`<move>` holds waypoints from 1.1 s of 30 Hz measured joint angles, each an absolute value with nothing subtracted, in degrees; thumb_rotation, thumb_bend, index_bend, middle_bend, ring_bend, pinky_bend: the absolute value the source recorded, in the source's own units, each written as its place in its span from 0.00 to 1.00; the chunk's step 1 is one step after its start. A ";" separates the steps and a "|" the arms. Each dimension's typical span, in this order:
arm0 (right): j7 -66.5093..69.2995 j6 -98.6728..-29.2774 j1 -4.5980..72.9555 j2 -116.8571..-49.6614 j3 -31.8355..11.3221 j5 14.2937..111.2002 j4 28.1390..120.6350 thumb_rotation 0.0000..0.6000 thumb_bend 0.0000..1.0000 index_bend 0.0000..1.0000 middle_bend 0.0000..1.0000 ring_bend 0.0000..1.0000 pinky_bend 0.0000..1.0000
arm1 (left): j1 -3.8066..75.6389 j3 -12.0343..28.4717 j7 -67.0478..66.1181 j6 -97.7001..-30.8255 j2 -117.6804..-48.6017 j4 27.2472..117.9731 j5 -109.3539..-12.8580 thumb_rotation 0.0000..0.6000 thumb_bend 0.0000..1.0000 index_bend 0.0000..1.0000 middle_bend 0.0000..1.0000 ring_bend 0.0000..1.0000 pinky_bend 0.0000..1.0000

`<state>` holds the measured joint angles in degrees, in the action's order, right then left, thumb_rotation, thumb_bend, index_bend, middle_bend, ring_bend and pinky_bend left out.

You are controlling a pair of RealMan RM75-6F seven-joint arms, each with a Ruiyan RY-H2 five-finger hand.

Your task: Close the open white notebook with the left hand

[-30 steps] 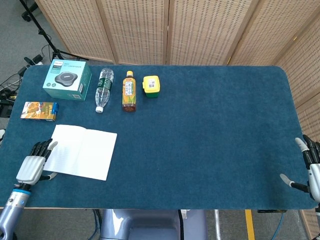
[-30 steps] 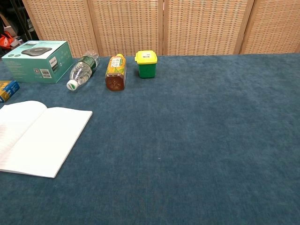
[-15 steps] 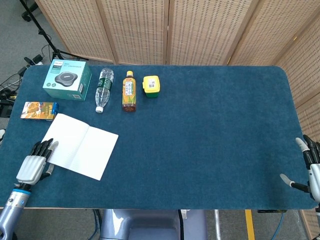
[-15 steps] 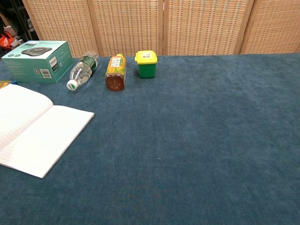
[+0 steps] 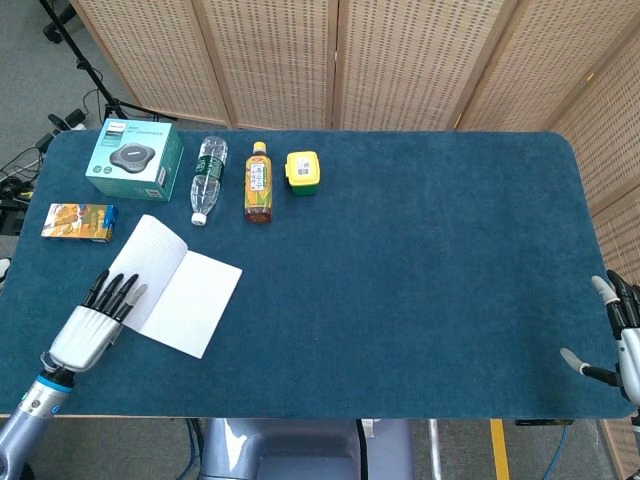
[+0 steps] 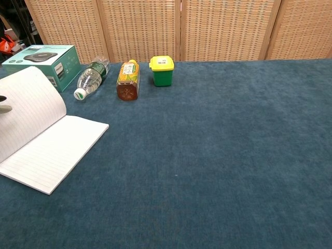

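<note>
Blue felt table (image 5: 420, 270), wicker screens (image 5: 400, 60) behind. At its left edge the left hand (image 5: 95, 325), fingers spread, lifts the left page of the white notebook (image 5: 185, 295), lined sheets half-raised. Far right, the right hand (image 5: 618, 335) rests, fingers apart.

Far-left corner of blue table (image 5: 420, 260) — teal box (image 5: 134, 160), water bottle (image 5: 206, 179) lying down, tea bottle (image 5: 258, 181), yellow-lidded green container (image 5: 303, 172); small orange-blue box (image 5: 79, 221) near left edge.
</note>
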<state>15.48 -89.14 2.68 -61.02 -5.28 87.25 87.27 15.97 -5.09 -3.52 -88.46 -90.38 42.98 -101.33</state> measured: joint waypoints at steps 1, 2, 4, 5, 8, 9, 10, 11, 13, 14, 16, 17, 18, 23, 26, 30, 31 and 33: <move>15.54 -89.14 2.67 -60.99 -5.26 87.29 87.27 1.00 0.00 0.00 0.00 0.00 0.00 | 16.48 -5.54 -6.39 -89.36 -89.71 43.85 -102.90 1.00 0.53 0.00 0.00 0.00 0.00; 15.58 -89.16 2.66 -60.96 -5.23 87.36 87.27 1.00 0.00 0.00 0.00 0.00 0.00 | 16.88 -5.90 -8.59 -89.95 -89.21 44.54 -104.11 1.00 0.53 0.00 0.00 0.00 0.00; 15.61 -89.23 2.64 -60.93 -5.18 87.51 87.28 1.00 0.00 0.00 0.00 0.00 0.00 | 17.91 -6.87 -13.82 -90.95 -88.13 46.05 -107.13 1.00 0.53 0.00 0.00 0.00 0.00; 15.65 -89.29 2.63 -60.92 -5.13 87.65 87.31 1.00 0.00 0.00 0.00 0.00 0.00 | 18.41 -7.38 -16.09 -91.17 -87.75 46.59 -108.57 1.00 0.53 0.00 0.00 0.00 0.00; 15.74 -89.58 2.52 -60.86 -5.01 87.96 87.33 1.00 0.00 0.00 0.00 0.00 0.00 | 20.22 -9.22 -23.31 -91.10 -86.89 48.52 -113.70 1.00 0.53 0.00 0.00 0.00 0.00; 15.81 -89.64 2.49 -60.85 -5.00 87.98 87.33 1.00 0.00 0.00 0.00 0.00 0.00 | 20.77 -9.73 -25.11 -90.87 -86.74 49.32 -114.96 1.00 0.52 0.00 0.00 0.00 0.00; 15.88 -89.68 2.46 -60.84 -4.99 88.00 87.32 1.00 0.00 0.00 0.00 0.00 0.00 | 21.38 -10.28 -26.89 -90.42 -86.63 50.52 -116.07 1.00 0.52 0.00 0.00 0.00 0.00; 15.95 -89.67 2.46 -60.82 -4.97 88.01 87.28 1.00 0.00 0.00 0.00 0.00 0.00 | 21.78 -10.62 -27.66 -90.04 -86.59 51.42 -116.54 1.00 0.52 0.00 0.00 0.00 0.00; 15.99 -89.60 2.48 -60.81 -4.96 88.02 87.24 1.00 0.00 0.00 0.00 0.00 0.00 | 22.54 -11.19 -28.21 -89.41 -86.66 52.67 -117.28 1.00 0.51 0.00 0.00 0.00 0.00; 15.99 -89.50 2.52 -60.81 -4.94 88.03 87.22 1.00 0.00 0.00 0.00 0.00 0.00 | 22.83 -11.41 -28.29 -89.25 -86.73 52.80 -117.72 1.00 0.51 0.00 0.00 0.00 0.00; 16.01 -89.42 2.57 -60.79 -4.89 88.12 87.22 1.00 0.00 0.00 0.00 0.00 0.00 | 23.38 -11.88 -28.50 -89.08 -86.97 52.59 -118.82 1.00 0.51 0.00 0.00 0.00 0.00; 16.00 -89.44 2.56 -60.77 -4.86 88.17 87.24 1.00 0.00 0.00 0.00 0.00 0.00 | 23.55 -12.01 -28.58 -89.12 -87.10 52.33 -119.15 1.00 0.51 0.00 0.00 0.00 0.00; 15.99 -89.48 2.55 -60.76 -4.86 88.18 87.25 1.00 0.00 0.00 0.00 0.00 0.00 | 23.63 -12.06 -28.61 -89.26 -87.25 52.04 -119.32 1.00 0.51 0.00 0.00 0.00 0.00; 15.93 -89.49 2.50 -60.75 -4.86 88.09 87.31 1.00 0.00 0.00 0.00 0.00 0.00 | 23.54 -11.56 -27.19 -91.45 -87.44 51.70 -119.12 1.00 0.50 0.00 0.00 0.00 0.00; 15.77 -89.45 2.53 -60.77 -4.85 88.11 87.36 1.00 0.00 0.00 0.00 0.00 0.00 | 23.16 -10.66 -24.82 -94.23 -87.23 52.38 -118.33 1.00 0.50 0.00 0.00 0.00 0.00; 15.51 -89.56 2.49 -60.79 -4.85 88.13 87.48 1.00 0.00 0.00 0.00 0.00 0.00 | 21.92 -8.68 -19.03 -98.36 -86.57 55.36 -115.41 1.00 0.44 0.00 0.00 0.00 0.00; 15.48 -89.58 2.48 -60.80 -4.85 88.13 87.50 1.00 0.00 0.00 0.00 0.00 0.00 | 21.28 -8.02 -16.62 -99.36 -86.22 57.03 -113.80 1.00 0.41 0.00 0.00 0.00 0.00; 15.42 -89.59 2.47 -60.82 -4.90 88.01 87.50 1.00 0.00 0.00 0.00 0.00 0.00 | 20.05 -7.20 -12.68 -100.32 -85.41 60.39 -110.76 1.00 0.36 0.00 0.00 0.00 0.00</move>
